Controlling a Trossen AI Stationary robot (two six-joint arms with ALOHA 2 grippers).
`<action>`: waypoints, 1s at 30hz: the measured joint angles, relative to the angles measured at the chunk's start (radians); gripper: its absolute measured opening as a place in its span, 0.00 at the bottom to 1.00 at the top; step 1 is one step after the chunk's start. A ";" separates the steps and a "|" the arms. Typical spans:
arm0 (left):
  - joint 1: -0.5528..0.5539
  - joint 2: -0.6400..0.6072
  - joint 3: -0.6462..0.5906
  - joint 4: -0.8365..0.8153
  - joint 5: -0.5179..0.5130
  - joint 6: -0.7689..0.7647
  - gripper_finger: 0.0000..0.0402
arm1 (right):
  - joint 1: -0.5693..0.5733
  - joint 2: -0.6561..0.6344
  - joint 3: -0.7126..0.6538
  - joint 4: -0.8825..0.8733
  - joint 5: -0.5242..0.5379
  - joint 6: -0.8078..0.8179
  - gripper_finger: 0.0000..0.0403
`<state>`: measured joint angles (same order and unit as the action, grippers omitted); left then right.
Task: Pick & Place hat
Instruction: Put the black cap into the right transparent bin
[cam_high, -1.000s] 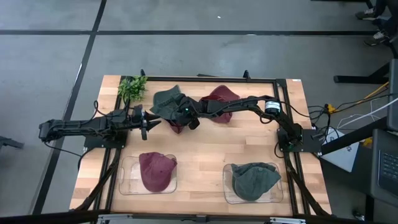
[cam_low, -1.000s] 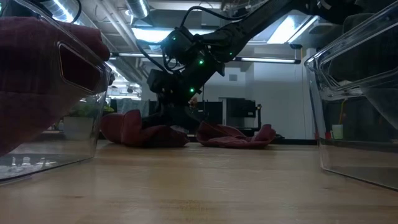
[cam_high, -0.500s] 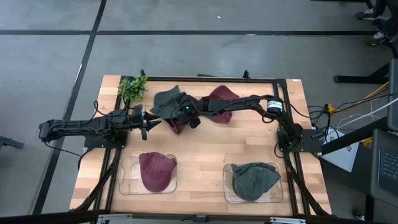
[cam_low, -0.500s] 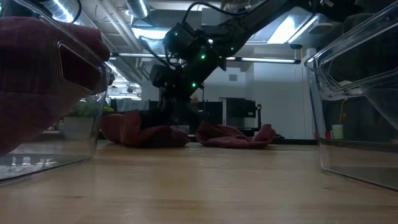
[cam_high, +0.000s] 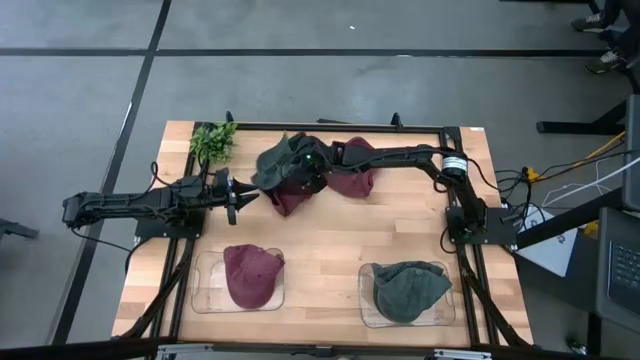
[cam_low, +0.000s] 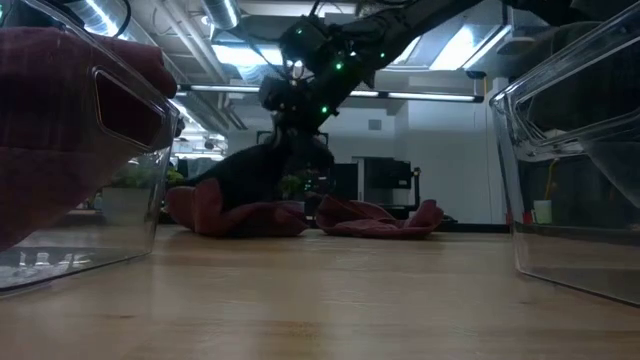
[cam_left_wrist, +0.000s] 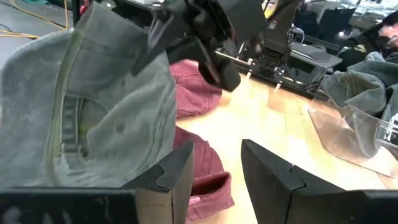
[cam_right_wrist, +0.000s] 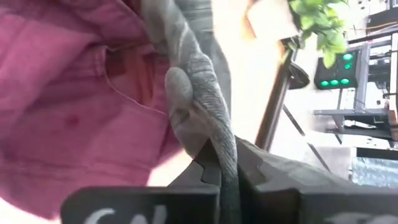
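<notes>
Clearly, the right gripper is pinching the grey-green cap near the far middle of the table, its fingers clamped together on a fold of the fabric, as the right wrist view shows with the cloth squeezed flat between the two dark pads. The cap is hanging partly raised, its free side drooping onto a maroon cap lying beneath it, while a second maroon cap is sitting just beside, under the right arm. The corduroy-like cloth is behaving as a soft, light thing: it is sagging and creasing wherever it is unsupported, so I judge it is carrying almost no load but is likely swinging and trailing as it is being moved. A pinch on a doubled edge or seam seems the sound place to hold, since a single thin layer might be slipping out. The drooping side may be dragging the maroon cap below it along. The left gripper is waiting just beside the pile with its fingers apart and holding nothing. At the near edge, one clear tray is holding a maroon cap and the other clear tray a grey-green cap. A small green plant is standing at the far left corner.
</notes>
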<state>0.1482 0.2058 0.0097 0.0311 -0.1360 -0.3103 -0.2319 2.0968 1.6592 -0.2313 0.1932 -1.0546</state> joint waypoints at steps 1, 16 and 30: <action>0.000 0.000 0.000 0.000 -0.001 0.000 0.32 | -0.004 -0.010 0.000 -0.008 0.000 0.000 0.02; 0.000 0.000 0.000 0.001 -0.001 0.000 0.32 | -0.029 -0.153 0.000 -0.097 -0.002 0.077 0.02; 0.000 0.000 0.000 0.002 -0.001 0.000 0.32 | -0.037 -0.262 0.000 -0.141 0.003 0.140 0.02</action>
<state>0.1483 0.2057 0.0097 0.0326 -0.1368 -0.3107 -0.2684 1.8348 1.6592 -0.3727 0.1962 -0.9146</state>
